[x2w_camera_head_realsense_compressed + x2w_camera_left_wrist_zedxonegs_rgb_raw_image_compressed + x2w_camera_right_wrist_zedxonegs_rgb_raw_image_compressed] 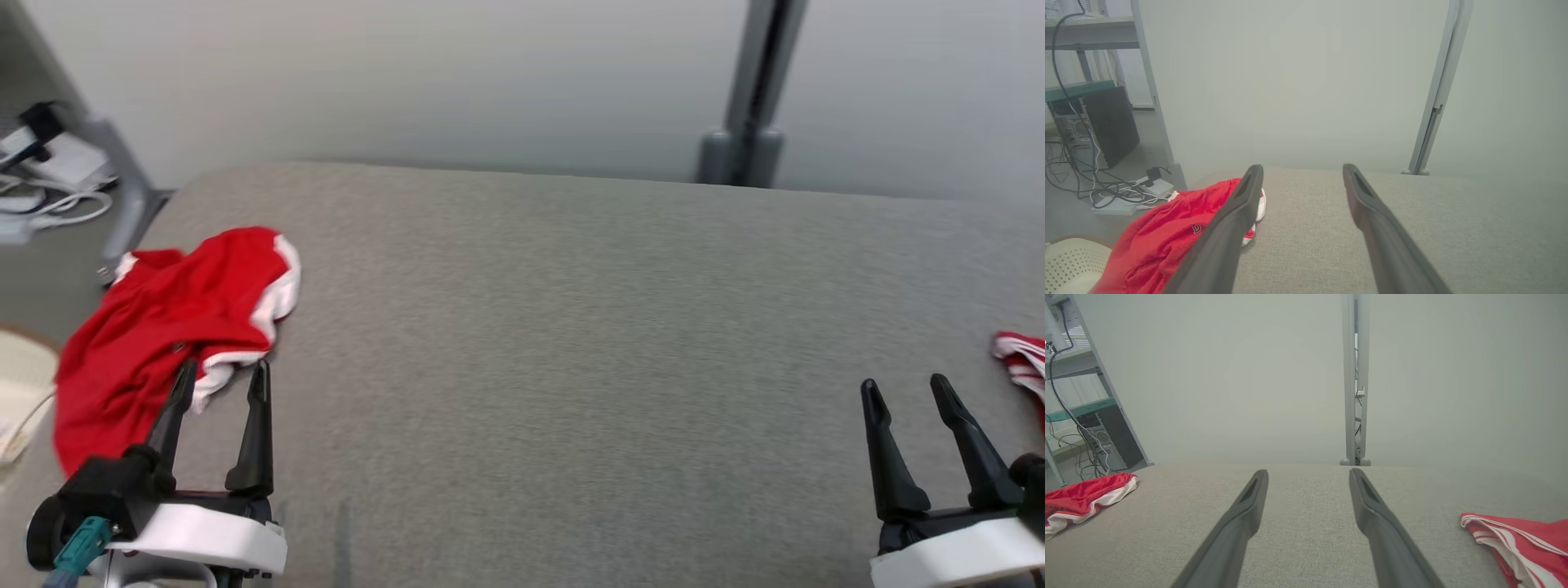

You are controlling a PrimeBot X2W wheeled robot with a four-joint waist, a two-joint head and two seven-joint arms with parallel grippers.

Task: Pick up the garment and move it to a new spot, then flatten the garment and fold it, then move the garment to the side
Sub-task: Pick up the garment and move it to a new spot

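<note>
Left gripper (225, 369), jaws spread and empty, sits at the grey table's (571, 327) left end; the crumpled red garment (163, 327) lies just ahead-left, long axis along that edge, well apart from the right gripper (902, 382)

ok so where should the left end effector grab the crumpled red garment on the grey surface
Probably the bunched fold by the white trim, the part nearest the open left end effector. Come down from above with the fingers straddling that ridge: the red garment sits in raised folds there, while its other side spills toward the left edge of the grey surface.
</note>
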